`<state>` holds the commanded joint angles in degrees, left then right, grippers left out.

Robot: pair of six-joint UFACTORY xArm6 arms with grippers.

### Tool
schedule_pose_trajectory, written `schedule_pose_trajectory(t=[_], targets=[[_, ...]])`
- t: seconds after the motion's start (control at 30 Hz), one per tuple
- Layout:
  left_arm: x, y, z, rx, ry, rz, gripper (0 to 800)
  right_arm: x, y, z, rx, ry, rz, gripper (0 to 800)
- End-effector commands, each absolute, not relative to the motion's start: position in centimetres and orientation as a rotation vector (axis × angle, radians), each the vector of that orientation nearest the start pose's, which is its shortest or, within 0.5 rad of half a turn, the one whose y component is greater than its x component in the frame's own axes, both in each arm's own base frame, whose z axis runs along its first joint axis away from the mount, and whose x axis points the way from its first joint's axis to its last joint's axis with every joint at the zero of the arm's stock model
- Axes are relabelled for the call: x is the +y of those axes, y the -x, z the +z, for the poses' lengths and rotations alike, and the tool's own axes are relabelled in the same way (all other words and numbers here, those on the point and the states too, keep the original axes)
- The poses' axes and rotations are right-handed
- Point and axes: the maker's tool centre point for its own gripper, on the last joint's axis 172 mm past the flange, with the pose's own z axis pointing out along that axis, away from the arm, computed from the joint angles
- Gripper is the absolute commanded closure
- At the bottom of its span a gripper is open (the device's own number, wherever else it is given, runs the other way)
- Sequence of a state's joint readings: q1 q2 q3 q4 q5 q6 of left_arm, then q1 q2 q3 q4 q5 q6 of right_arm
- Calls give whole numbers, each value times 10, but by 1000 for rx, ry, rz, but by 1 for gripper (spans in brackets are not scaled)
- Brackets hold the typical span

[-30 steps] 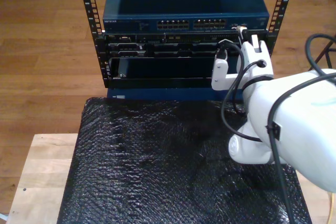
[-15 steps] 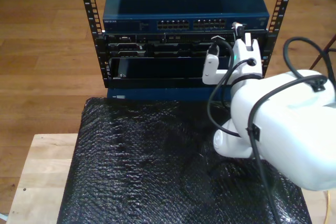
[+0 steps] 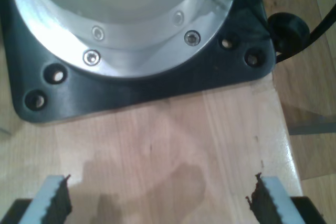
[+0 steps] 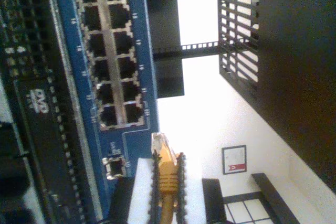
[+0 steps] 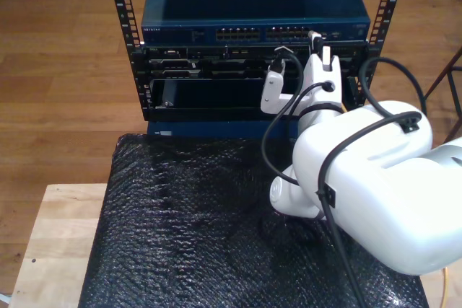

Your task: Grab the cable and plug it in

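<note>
The cable [image 4: 167, 174] is yellow-orange, and its clear plug [image 4: 159, 142] sticks out from between the black pads of my second gripper [image 4: 167, 184], which is shut on it. The plug tip hovers just in front of the blue switch [image 4: 134, 51], close to the end of a double row of ports [image 4: 113, 114] and beside a small single port [image 4: 114, 166]. In the exterior view my second gripper [image 5: 317, 47] is up against the switch face [image 5: 253, 32] towards that view's right. My first gripper [image 3: 160, 203] is open over bare wood, with nothing between its fingers.
A black rack [image 5: 124, 27] frames the blue switch and the dark units [image 5: 216, 70] below it. A black bubble-wrap mat [image 5: 188, 229] covers the wooden table [image 5: 50, 236]. Thick black arm cables [image 5: 271, 142] loop by the white arm. A black base plate [image 3: 157, 85] lies ahead of my first gripper.
My second gripper has slid along the switch front towards the exterior view's left, carrying the plug with it. The arm's white body followed and now covers more of the mat.
</note>
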<state>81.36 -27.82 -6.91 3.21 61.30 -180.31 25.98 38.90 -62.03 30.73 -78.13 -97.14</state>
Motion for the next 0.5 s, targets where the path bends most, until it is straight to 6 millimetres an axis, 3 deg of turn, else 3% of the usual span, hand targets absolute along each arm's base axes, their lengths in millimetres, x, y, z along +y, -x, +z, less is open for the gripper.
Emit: schedule_pose_trajectory(t=[0.5], targets=[[122, -7, 32, 2682, 2229, -478, 0, 161, -639, 274, 1000, -1206, 1276, 800]])
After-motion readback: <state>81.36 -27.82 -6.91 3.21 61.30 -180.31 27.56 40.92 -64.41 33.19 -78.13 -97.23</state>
